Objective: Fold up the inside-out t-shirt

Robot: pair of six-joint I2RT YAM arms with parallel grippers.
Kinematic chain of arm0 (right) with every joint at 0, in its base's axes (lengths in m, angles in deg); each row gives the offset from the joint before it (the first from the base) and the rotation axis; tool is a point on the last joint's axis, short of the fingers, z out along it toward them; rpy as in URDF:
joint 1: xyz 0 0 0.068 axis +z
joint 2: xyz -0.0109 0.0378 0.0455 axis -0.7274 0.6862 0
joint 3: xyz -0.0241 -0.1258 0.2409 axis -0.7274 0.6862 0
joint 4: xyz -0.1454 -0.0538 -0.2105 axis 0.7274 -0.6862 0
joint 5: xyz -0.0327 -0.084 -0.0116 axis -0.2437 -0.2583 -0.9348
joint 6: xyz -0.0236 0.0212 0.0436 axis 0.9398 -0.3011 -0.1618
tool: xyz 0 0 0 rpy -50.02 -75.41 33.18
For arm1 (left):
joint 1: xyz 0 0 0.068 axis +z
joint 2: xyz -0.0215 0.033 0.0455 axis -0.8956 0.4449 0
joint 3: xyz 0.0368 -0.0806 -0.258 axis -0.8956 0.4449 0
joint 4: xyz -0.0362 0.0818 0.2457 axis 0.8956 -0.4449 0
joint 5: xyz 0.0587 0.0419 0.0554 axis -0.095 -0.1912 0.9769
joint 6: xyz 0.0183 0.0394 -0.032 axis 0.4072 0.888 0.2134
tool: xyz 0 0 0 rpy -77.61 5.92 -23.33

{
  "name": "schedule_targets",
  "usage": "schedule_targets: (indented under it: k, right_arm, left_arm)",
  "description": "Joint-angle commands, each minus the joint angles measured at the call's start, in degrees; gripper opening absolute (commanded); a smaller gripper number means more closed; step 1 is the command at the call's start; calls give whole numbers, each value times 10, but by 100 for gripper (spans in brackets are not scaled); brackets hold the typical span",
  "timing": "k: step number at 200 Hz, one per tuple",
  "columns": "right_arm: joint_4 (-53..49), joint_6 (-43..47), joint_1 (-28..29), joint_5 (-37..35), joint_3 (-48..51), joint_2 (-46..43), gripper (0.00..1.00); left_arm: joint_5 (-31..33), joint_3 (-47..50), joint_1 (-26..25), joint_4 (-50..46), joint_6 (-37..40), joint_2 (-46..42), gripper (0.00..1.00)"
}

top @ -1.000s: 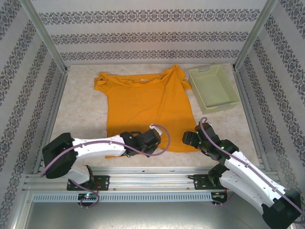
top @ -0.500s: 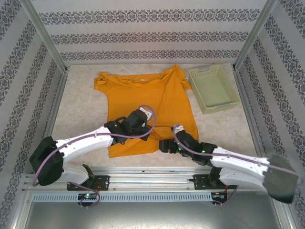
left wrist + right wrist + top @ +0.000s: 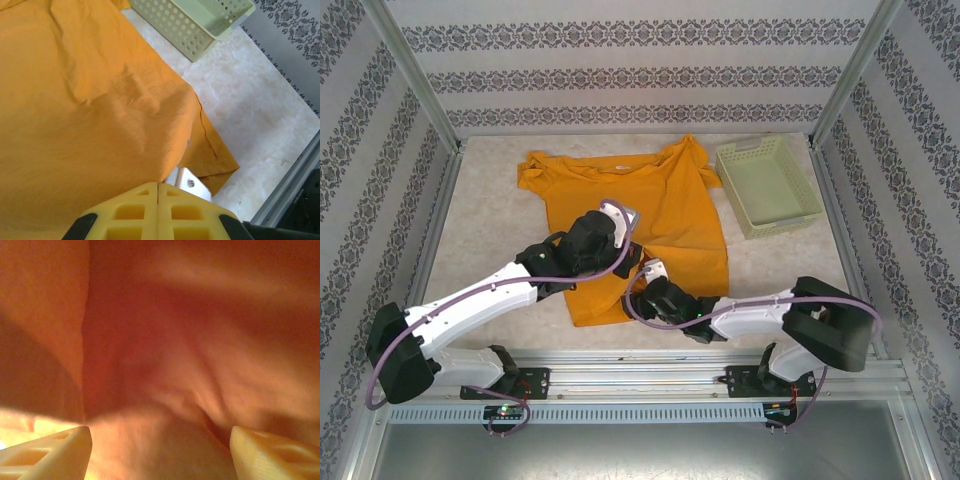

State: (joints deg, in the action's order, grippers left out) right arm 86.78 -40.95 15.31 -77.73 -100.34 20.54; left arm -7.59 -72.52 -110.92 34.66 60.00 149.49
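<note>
A pale green perforated plastic basket (image 3: 781, 222) (image 3: 170, 22) sits on the cream marbled bench (image 3: 490, 225) (image 3: 250, 115) at the upper right of the overhead frame. Floral-striped walls (image 3: 640, 75) (image 3: 295, 20) enclose the bench. An aluminium rail (image 3: 650, 385) crosses the bottom.

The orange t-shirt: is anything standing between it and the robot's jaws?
Nothing visible does. The left jaws are shut at the t-shirt's raised hem; the right jaws stand open with its cloth right in front. The green basket sits beside the shirt, away from both jaws.
</note>
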Motion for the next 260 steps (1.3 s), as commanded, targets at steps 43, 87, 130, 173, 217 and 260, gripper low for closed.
schedule_targets:
  k: [43,87,130,173,217,260]
  right_arm:
    - [46,63,-76,18,-46,67,73]
    - [-8,104,-86,20,-86,79,75]
    - [-52,70,-102,-37,-101,57,80]
    - [-75,50,-122,27,-196,171,78]
    - [-50,37,-124,2,-222,221,78]
    - [-70,31,-126,-12,-268,247,80]
  left_arm:
    - [-11,-57,15,-23,0,-39,0]
    - [-3,-73,22,-40,8,-54,0]
    - [8,-48,33,-32,-25,-53,0]
    - [-14,-150,47,-130,11,-38,0]
    - [-31,-142,52,-109,-10,-37,0]
    - [-39,-163,55,-86,-26,-31,0]
